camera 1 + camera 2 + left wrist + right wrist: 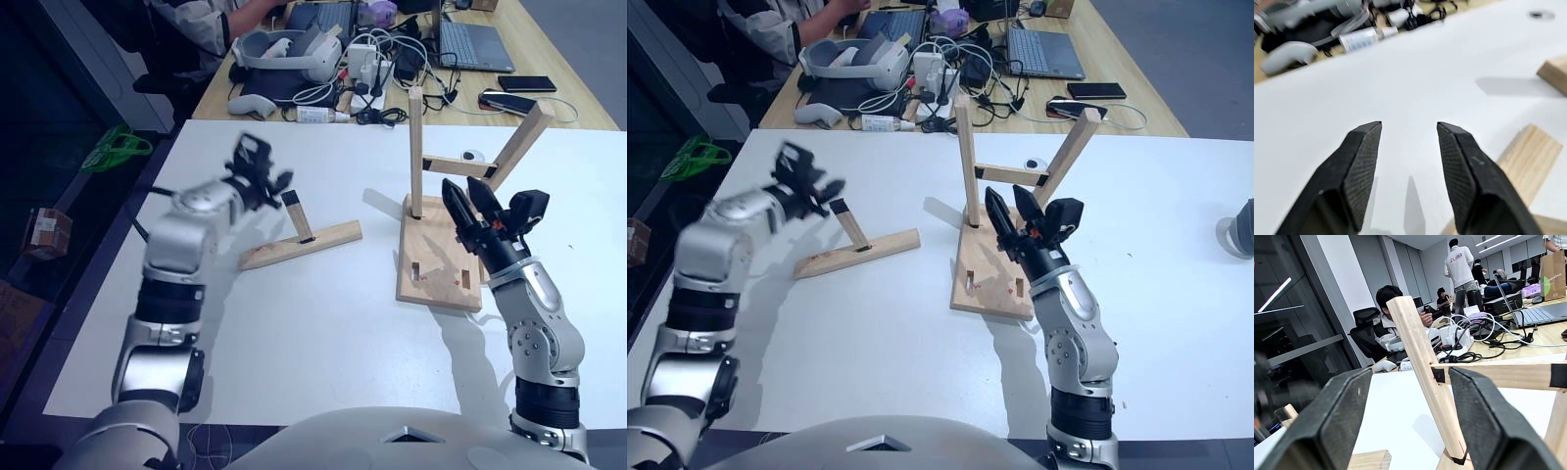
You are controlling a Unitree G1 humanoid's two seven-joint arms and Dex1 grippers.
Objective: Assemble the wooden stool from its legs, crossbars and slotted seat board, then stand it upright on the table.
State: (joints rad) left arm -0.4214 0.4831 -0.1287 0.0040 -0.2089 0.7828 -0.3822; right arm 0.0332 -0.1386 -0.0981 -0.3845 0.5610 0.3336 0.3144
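Note:
The slotted seat board (439, 264) lies flat on the white table (323, 343). One leg (416, 147) stands upright in it, and a crossbar (456, 166) joins it to a second, tilted leg (521, 142). Another leg (304, 245) lies flat at centre-left with a short black-tipped crossbar (299, 217) sticking up from it. My left gripper (260, 168) hovers open just left of that crossbar; the same wood (1528, 156) lies beside its fingers (1364, 161). My right gripper (468, 208) is open above the board's right side, facing the upright leg (1422, 377).
A wooden desk (563, 98) behind the table carries a laptop (470, 44), a headset (289, 54), cables and a phone (526, 84). A small round item (473, 155) lies near the tilted leg. A grey object (1239, 227) sits at the table's right edge.

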